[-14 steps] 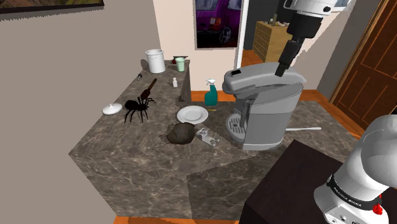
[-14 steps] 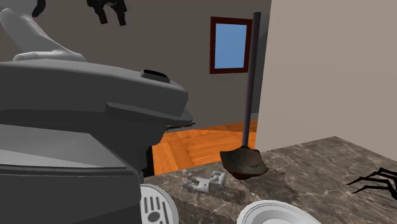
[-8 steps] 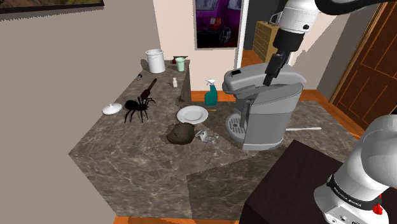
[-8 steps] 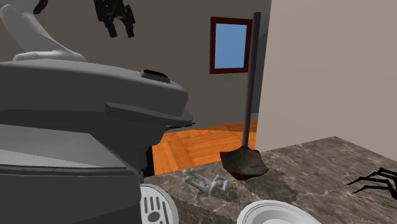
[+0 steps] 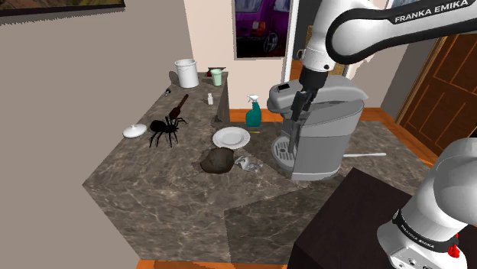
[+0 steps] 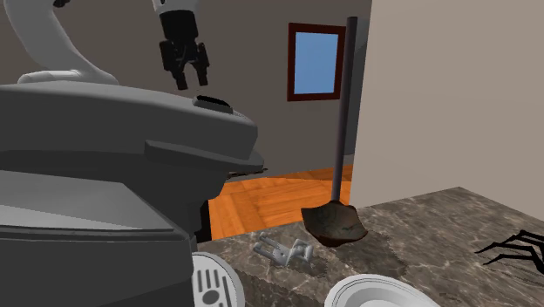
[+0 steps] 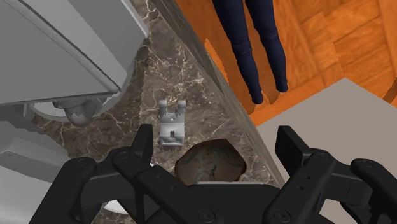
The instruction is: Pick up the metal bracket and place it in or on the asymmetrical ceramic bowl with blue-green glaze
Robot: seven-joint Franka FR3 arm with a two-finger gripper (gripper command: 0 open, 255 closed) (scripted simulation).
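Observation:
The metal bracket, small and light grey, lies on the marble counter between the bowl and the coffee machine; it also appears as bracket and bracket. The bowl is a lumpy, dark brown-grey shape right beside it, seen too as bowl and bowl. My gripper hangs open and empty high above both, next to the top of the machine. From the second exterior view the gripper points down with fingers apart. In the wrist view the gripper frames bracket and bowl far below.
A large grey coffee machine stands close beside the gripper. On the counter are a white plate, a black spider figure, a teal spray bottle and a white pot. Someone's legs stand on the orange floor past the counter edge.
The arm has swung down and toward the shoulder view's left, bringing the gripper from high above the machine to beside its top. The bracket turned slightly on the counter early on.

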